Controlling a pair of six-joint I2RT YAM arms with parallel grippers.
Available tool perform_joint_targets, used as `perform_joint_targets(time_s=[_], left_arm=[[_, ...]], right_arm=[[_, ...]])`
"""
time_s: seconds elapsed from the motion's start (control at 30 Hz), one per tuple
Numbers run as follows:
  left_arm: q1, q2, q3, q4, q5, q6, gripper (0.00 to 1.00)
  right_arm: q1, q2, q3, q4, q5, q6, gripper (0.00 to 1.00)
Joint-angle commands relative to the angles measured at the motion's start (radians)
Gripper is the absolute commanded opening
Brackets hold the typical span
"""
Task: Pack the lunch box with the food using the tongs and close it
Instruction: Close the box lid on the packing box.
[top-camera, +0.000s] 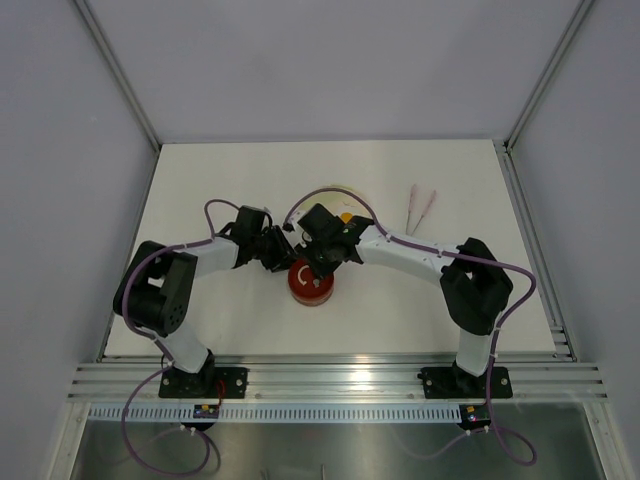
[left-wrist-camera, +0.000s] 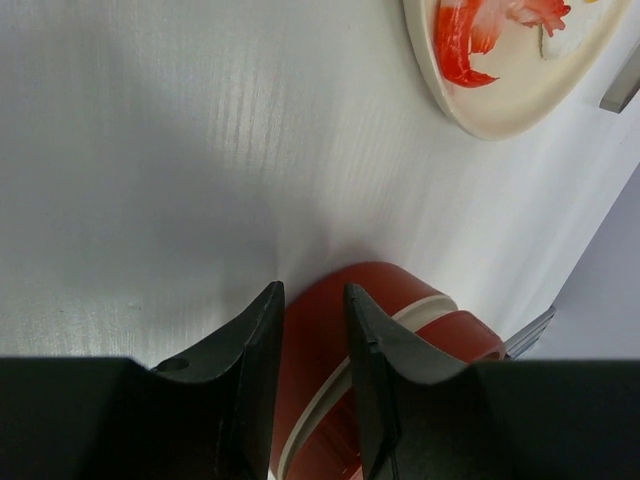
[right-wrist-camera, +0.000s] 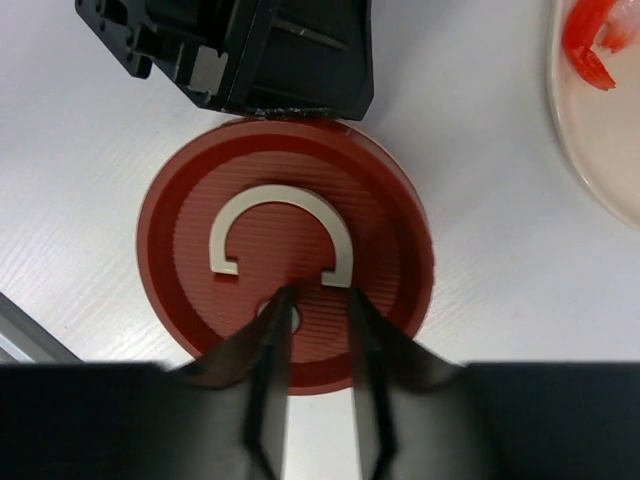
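Lid (right-wrist-camera: 285, 255), round, red, finely ribbed, carries a pale curl (right-wrist-camera: 280, 196).

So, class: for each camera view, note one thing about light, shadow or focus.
Top external view: flat, even light, no glare on the white table. Left wrist view: the left end effector is dark and soft-edged; a grey shadow falls beside the red round lunch box. Right wrist view: its red lid and pale curl mark are sharp, the right end effector blurred.

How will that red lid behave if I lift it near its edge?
Probably stiff: the red lid looks like ribbed moulded plastic. Likely light: a flat disc. It may tilt, since the right gripper sits off-centre.
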Motion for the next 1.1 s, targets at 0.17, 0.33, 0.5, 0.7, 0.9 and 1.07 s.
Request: perform_joint_targets(time_s=[0.17, 0.33, 0.5, 0.7, 0.9, 1.07], left_arm=[[0.004, -0.022, -0.079, 0.152, 0.038, -0.057, 0.33], [0.004, -0.025, -0.108, 0.167, 0.045, -0.069, 0.34], [0.007, -0.04, -0.105, 0.156, 0.044, -0.068, 0.33], [0.03, -0.124, -0.035, 0.015, -0.044, 0.0, 0.33], [0.077, -0.273, 0.048, -0.12, -0.123, 0.092, 0.34], [0.082, -0.319, 0.077, -0.183, -0.133, 0.118, 0.34]], right_arm=[[-0.002, 0.062, 0.087, -0.094, 0.017, 0.128, 0.24], [-0.006, 0.085, 0.111, -0.147, 0.031, 0.232, 0.24], [-0.019, 0.067, 0.118, -0.151, 0.029, 0.291, 0.24], [-0.031, 0.082, 0.185, -0.214, 0.076, 0.335, 0.2], [-0.031, 0.028, 0.207, -0.213, 0.069, 0.344, 0.27], [-0.031, 0.033, 0.242, -0.23, 0.111, 0.357, 0.22]])
